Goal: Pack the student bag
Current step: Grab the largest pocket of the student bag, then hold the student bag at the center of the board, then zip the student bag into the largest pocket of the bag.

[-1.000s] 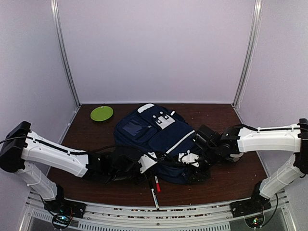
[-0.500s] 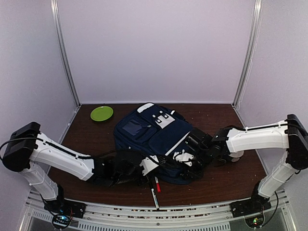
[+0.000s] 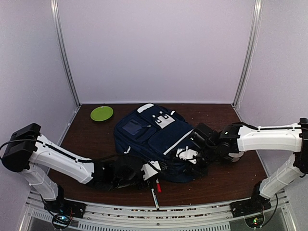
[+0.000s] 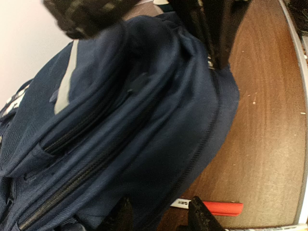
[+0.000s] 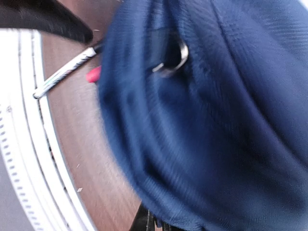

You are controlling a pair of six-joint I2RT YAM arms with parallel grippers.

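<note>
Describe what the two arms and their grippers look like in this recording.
The left arm and right arm both have white shell links, black joints and a black block at the elbow, with thin black cables running along them. The left gripper and right gripper are black with white parts.

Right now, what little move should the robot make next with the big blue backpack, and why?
Probably tug a zip of the navy-blue fabric backpack open with the right pincer: the zips look closed, and the red pen lies outside on the brown table.
</note>
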